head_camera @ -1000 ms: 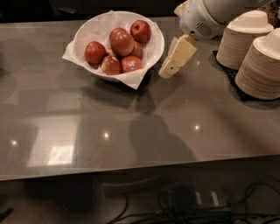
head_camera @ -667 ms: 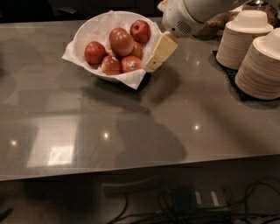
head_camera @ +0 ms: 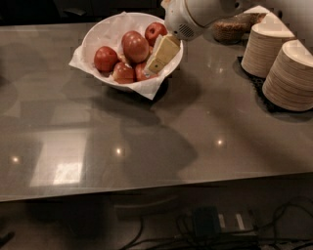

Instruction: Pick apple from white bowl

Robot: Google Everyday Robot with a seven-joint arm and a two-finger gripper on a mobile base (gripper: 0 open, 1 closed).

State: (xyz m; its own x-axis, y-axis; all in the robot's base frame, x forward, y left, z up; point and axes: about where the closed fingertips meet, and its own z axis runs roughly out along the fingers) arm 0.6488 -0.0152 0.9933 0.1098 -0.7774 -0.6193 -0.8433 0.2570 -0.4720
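Observation:
The white bowl (head_camera: 100,34), lined with crinkled white paper, stands at the back left of the grey table. It holds several red apples; the largest apple (head_camera: 135,46) sits in the middle, another (head_camera: 105,58) at its left. My gripper (head_camera: 157,59) hangs from the white arm (head_camera: 195,14) over the bowl's right side, its cream fingers (head_camera: 161,53) pointing down-left among the apples on that side.
Stacks of tan disposable bowls (head_camera: 289,75) stand on a black mat at the right edge. A woven basket (head_camera: 230,29) sits behind them. The table's front edge runs low across the view, with cables (head_camera: 210,227) on the floor beneath.
The arm has moved left, carrying the gripper from the table beside the bowl to over the bowl's right side, among the apples.

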